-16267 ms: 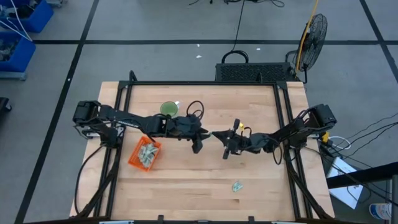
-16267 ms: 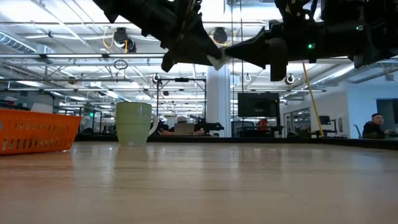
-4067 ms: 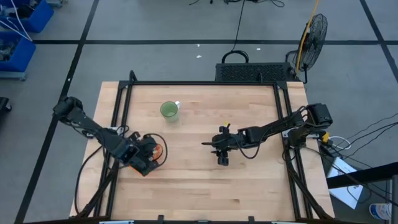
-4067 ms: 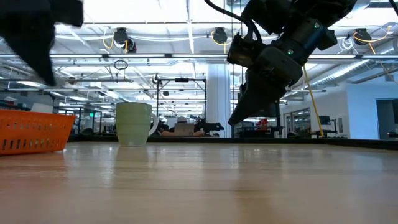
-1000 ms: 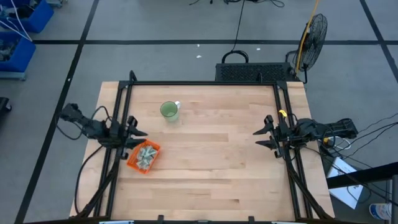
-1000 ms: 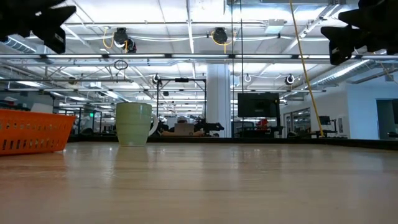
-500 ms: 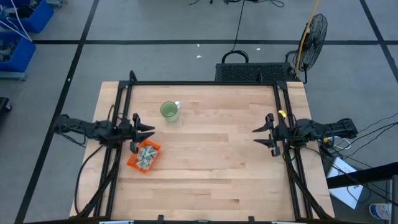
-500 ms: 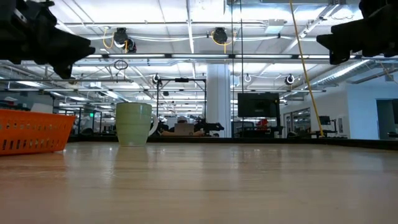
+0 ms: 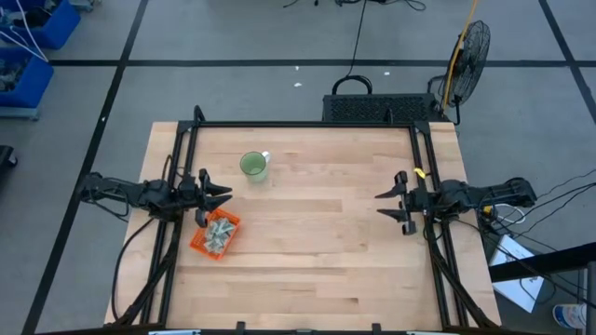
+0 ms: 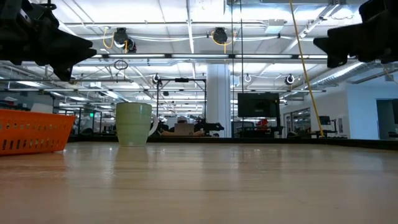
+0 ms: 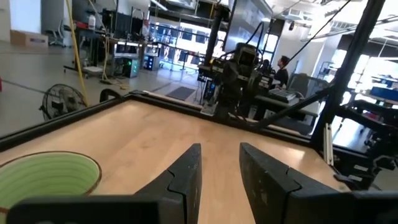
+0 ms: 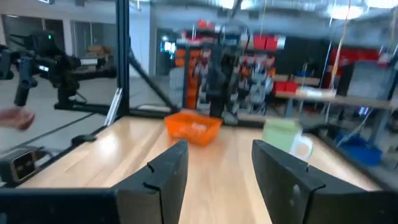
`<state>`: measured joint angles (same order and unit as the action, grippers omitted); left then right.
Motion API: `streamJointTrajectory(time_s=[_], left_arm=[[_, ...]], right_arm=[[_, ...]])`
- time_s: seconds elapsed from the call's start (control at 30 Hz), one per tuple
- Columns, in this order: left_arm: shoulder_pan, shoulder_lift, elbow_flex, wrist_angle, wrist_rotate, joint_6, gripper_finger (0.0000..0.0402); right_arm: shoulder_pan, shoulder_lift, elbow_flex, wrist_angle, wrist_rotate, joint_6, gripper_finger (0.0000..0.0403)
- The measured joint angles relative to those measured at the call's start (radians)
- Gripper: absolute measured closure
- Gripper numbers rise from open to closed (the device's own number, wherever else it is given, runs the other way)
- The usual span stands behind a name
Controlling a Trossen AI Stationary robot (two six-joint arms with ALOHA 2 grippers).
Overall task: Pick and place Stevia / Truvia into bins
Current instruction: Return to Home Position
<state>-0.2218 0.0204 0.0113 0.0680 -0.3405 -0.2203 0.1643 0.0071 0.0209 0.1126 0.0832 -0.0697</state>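
Note:
The orange bin (image 9: 204,234) rests flat on the table near its left edge, with several white-and-green Stevia / Truvia packets (image 9: 221,233) lying inside it. The bin (image 12: 194,126) also shows far off in the right wrist view. My left gripper (image 9: 223,194) hovers open just beyond the bin's far side, pointing level toward the table's right. In its own wrist view my left gripper (image 11: 219,149) has nothing between its fingers. My right gripper (image 9: 380,203) hovers open at the table's right edge, pointing left. My right gripper (image 12: 219,146) is empty too.
A round green cup (image 9: 252,166) stands on the table beyond the bin, toward the far edge, and shows in the low view as the cup (image 10: 134,123). Black frame rails (image 9: 307,124) run along the table's far, left and right edges. Bare wood lies between the two grippers.
My left gripper has pulled back toward the table's left edge and turned from slanting nearward to pointing straight right. My right gripper has stayed at about the same height. The left has stayed open; the right has opened.

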Motion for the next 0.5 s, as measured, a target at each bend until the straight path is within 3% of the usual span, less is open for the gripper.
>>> streamJointTrajectory(time_s=[0.1,0.3,0.5], left_arm=[[0.000,0.000,0.000,0.000,0.000,0.004,0.0289],[0.000,0.000,0.000,0.001,-0.001,0.004,0.0289],[0.000,0.000,0.000,0.002,-0.001,0.004,0.0289]], right_arm=[[-0.006,0.000,-0.001,0.030,0.026,-0.040,0.0231],[-0.006,0.002,-0.002,-0.041,0.193,0.034,0.0231],[-0.006,0.017,-0.004,-0.038,0.204,-0.010,0.0231]])
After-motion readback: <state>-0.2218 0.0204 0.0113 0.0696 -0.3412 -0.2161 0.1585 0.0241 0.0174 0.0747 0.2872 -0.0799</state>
